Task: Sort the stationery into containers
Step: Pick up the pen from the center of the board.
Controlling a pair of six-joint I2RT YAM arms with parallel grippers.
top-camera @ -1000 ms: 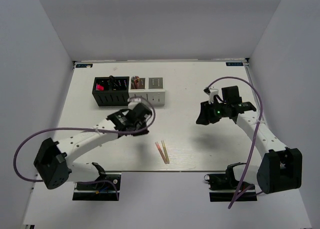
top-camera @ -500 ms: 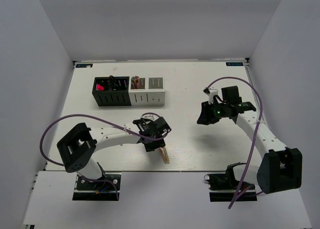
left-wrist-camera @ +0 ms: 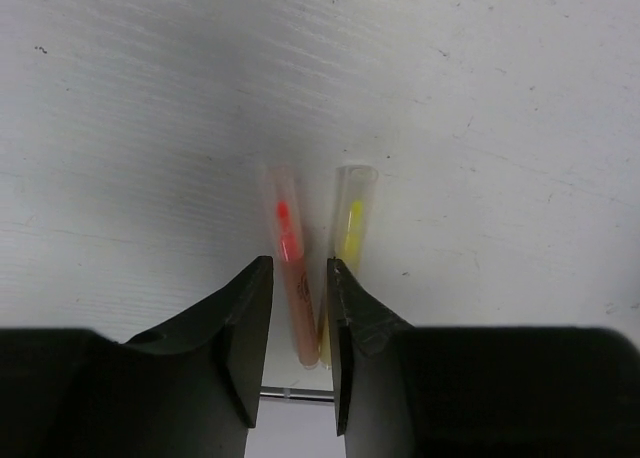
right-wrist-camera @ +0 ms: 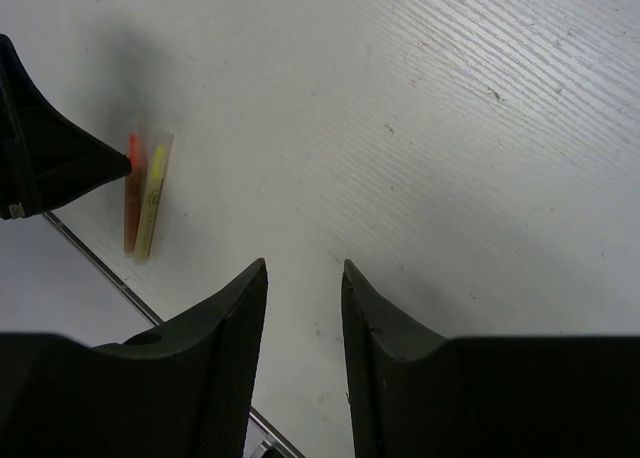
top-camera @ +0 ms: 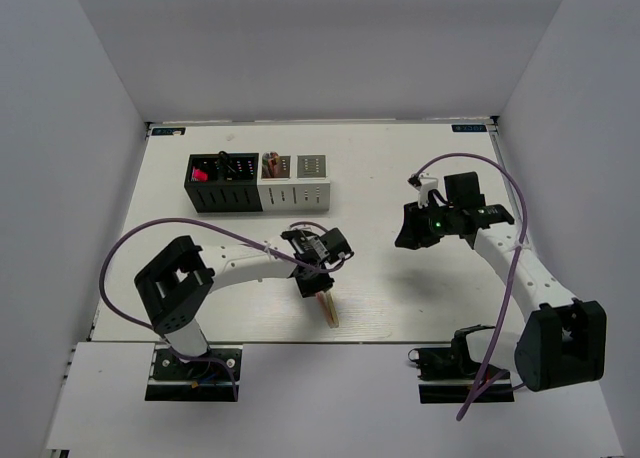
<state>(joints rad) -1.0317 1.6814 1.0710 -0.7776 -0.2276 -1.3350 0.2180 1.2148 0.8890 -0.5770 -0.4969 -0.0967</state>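
Note:
Two thin sticks lie side by side near the table's front edge, one pink (left-wrist-camera: 290,278) and one yellow (left-wrist-camera: 348,240); from above they show as a pair of sticks (top-camera: 328,310). My left gripper (left-wrist-camera: 298,268) is down over them, open, its jaws either side of the pink stick with a little gap on each side. The yellow stick lies just outside the right finger (left-wrist-camera: 345,308). The left gripper (top-camera: 314,284) sits at the sticks' far end. My right gripper (right-wrist-camera: 305,268) is open and empty, held above bare table at the right (top-camera: 408,234). The black container (top-camera: 222,186) and the light grey container (top-camera: 296,190) stand at the back left.
The black container holds a pink item (top-camera: 199,175); the grey one has items in its left compartment (top-camera: 271,165). A metal rail (right-wrist-camera: 100,268) marks the table's front edge just beyond the sticks. White walls enclose the table. A purple cable (top-camera: 120,258) loops by the left arm.
My left arm swung from beside the containers to the front of the table and came down over the sticks, its jaws widening slightly round the pink one. The right gripper closed somewhat and stayed put.

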